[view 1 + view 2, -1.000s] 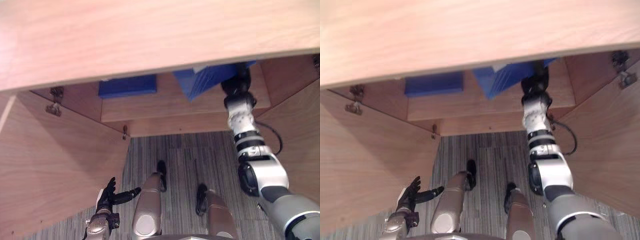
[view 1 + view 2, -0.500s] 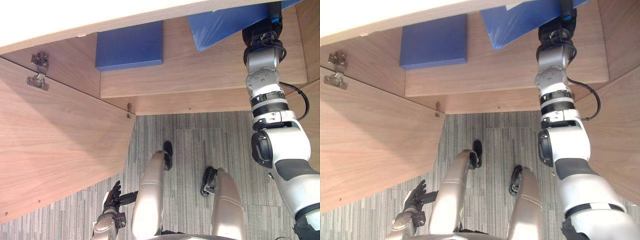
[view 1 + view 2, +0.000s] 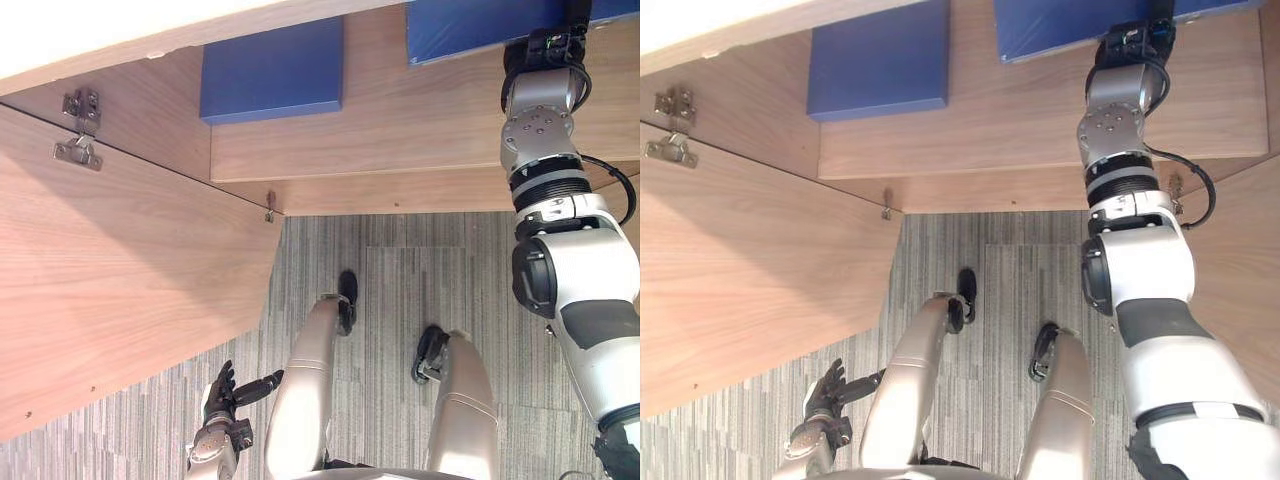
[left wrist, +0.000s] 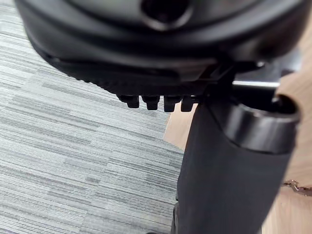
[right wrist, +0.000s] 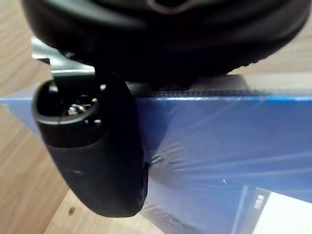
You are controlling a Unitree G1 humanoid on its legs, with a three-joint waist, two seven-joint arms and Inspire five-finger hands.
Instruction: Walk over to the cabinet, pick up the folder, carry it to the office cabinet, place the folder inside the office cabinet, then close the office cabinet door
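You're at the open cabinet (image 3: 400, 150). Its door (image 3: 120, 290) is swung wide out past the left hand (image 3: 222, 398), so the shelf is free to reach. The folder (image 3: 1060, 25) is in the right hand (image 5: 97, 161), out over the shelf. The thumb is clamped on its top face and the rest of the grip is hidden under it, so it looks pinched for carrying, not released. You can't tell if its far edge touches the shelf. A second blue folder (image 3: 270, 70) lies flat at the left end of the shelf, apart from yours, so there's room to land. The left hand hangs low with loose fingers holding nothing, probably kept free for closing the door.
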